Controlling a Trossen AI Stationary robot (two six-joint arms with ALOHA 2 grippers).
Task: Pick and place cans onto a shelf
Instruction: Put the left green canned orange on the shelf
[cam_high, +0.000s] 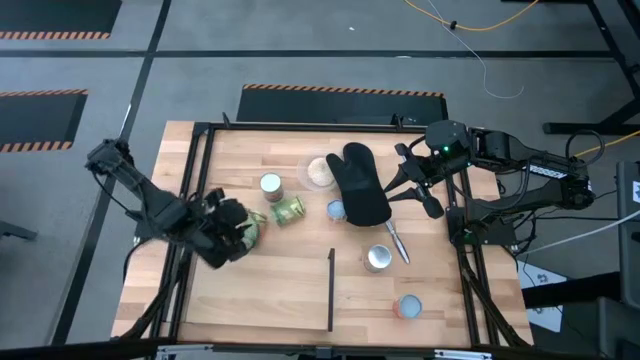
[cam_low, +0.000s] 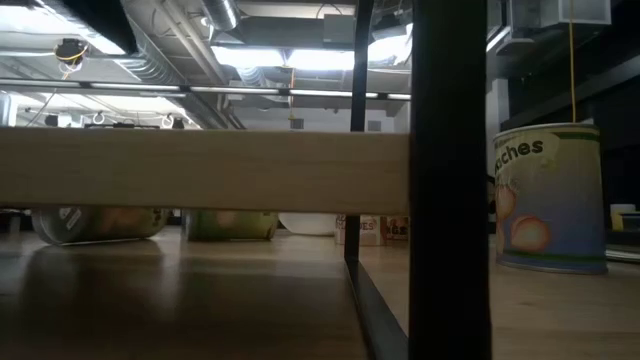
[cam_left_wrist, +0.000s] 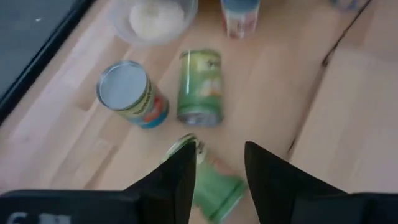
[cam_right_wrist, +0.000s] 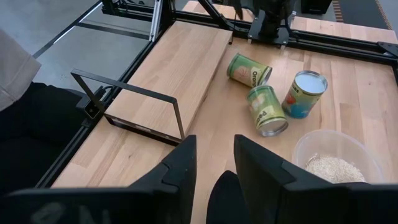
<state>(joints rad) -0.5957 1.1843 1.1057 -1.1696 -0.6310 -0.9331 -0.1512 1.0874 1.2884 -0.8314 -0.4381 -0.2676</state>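
1. Where the butcher-block table (cam_high: 290, 290) ends, grey floor with hazard-striped mats begins.
2. Left gripper (cam_left_wrist: 219, 163), fingers apart, hovers over a toppled green can (cam_left_wrist: 211, 183); nothing held.
3. Right gripper (cam_right_wrist: 214, 155): fingers parted, empty, above the black mitt (cam_high: 360, 185).
4. Shelf (cam_right_wrist: 174, 68): raised plank on a black frame, bare.

1. The tabletop (cam_high: 260, 300) is taken up by the raised shelf at its front left, so there is no open passage there.
2. A thin black strip (cam_high: 331, 290) stands upright mid-front, edging that shelf.
3. The black oven mitt (cam_high: 360, 185) and the clear bowl (cam_high: 320, 172) fill the centre rear.
4. Two green cans lie tipped: one (cam_high: 289, 210) beside an upright can (cam_high: 270, 184), the other (cam_left_wrist: 214, 180) just under the left end effector (cam_left_wrist: 217, 168).
5. Two more cans (cam_high: 378, 258) (cam_high: 408, 306) stand front right, with gaps between them.
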